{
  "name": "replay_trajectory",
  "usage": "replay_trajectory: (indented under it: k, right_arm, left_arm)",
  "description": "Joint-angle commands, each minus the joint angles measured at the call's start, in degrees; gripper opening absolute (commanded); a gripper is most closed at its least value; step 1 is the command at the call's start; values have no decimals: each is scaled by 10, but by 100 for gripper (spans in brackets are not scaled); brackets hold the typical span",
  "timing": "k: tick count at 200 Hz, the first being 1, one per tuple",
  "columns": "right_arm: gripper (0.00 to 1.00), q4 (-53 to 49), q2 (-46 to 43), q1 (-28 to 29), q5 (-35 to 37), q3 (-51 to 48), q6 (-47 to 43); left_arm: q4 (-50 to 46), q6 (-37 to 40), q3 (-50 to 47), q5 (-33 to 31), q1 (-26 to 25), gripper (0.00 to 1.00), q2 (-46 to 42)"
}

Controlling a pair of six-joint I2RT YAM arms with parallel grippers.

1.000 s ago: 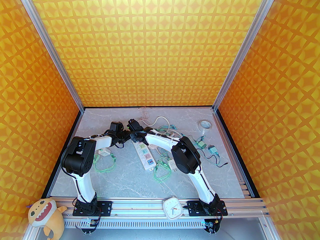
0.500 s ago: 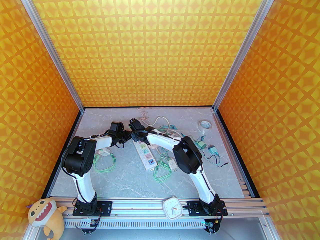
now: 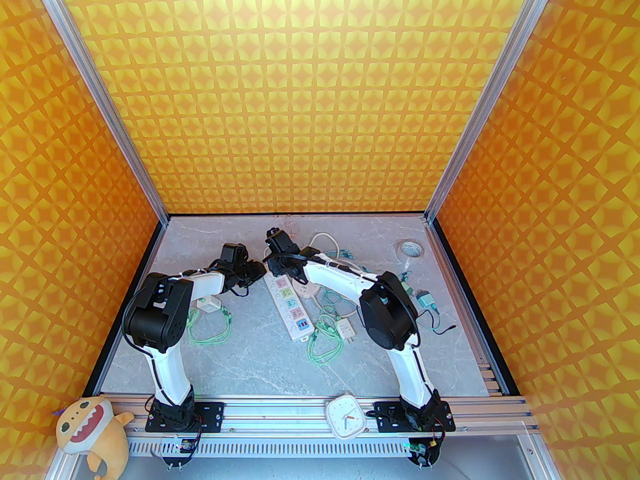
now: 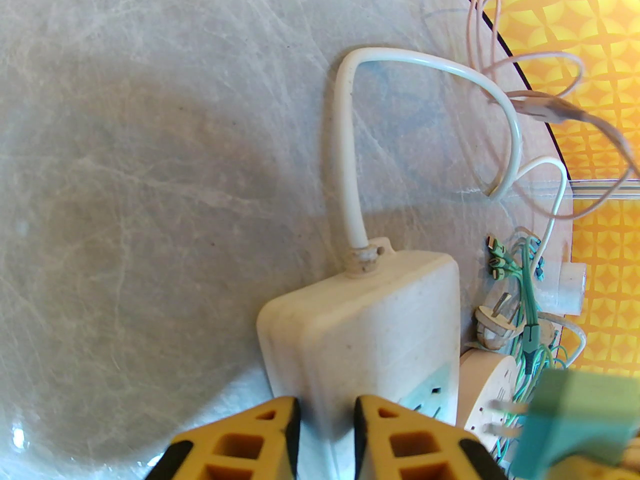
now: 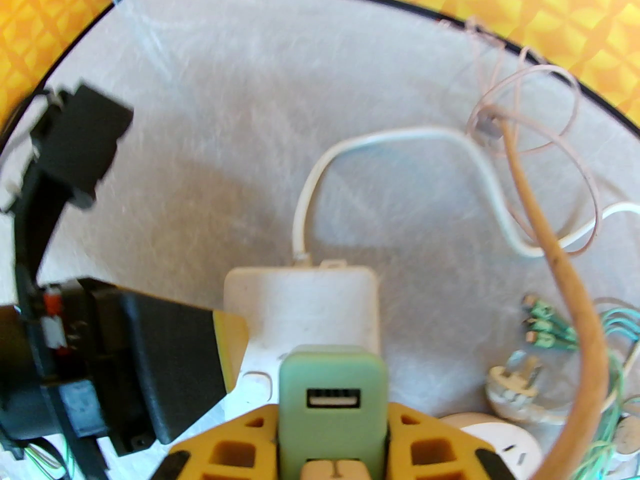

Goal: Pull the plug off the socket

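Observation:
The socket is a white power strip (image 3: pixel 287 300) lying mid-table, its cord end (image 4: pixel 360 313) toward the back. My left gripper (image 3: pixel 256 270) is slightly open, and its yellow fingertips (image 4: pixel 287 433) press on the strip's far end. In the right wrist view my right gripper (image 5: pixel 332 443) is shut on the green plug (image 5: pixel 332 403), whose USB port faces the camera. The plug hangs above the strip (image 5: pixel 300 303). In the left wrist view the plug (image 4: pixel 570 418) shows bare metal prongs (image 4: pixel 502 410), clear of the strip's holes. My right gripper (image 3: pixel 276 267) hovers just right of the left one.
A round white adapter (image 3: pixel 306 290) lies beside the strip. Green cables (image 3: pixel 325 340), a white charger (image 3: pixel 345 329), green adapters (image 3: pixel 425 299) and a tape roll (image 3: pixel 412 249) sit to the right. Another white charger (image 3: pixel 207 304) lies on the left. A clock (image 3: pixel 344 416) sits on the front rail.
My right gripper has lifted and swung back to the right with the green plug, off the strip. The left gripper has stayed on the strip's end.

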Motion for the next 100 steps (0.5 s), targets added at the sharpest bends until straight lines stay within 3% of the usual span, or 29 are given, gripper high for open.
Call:
replay_trajectory:
  k: [1,100]
  right_arm:
    - [24,12,-35,-2,19,-14,11]
    - [25,-11,-156,-55,77,-22,2]
  left_arm:
    - [-61,4,-5,-8,-1,25,22]
    - [-37,9,-20,-8,-2,38,-1]
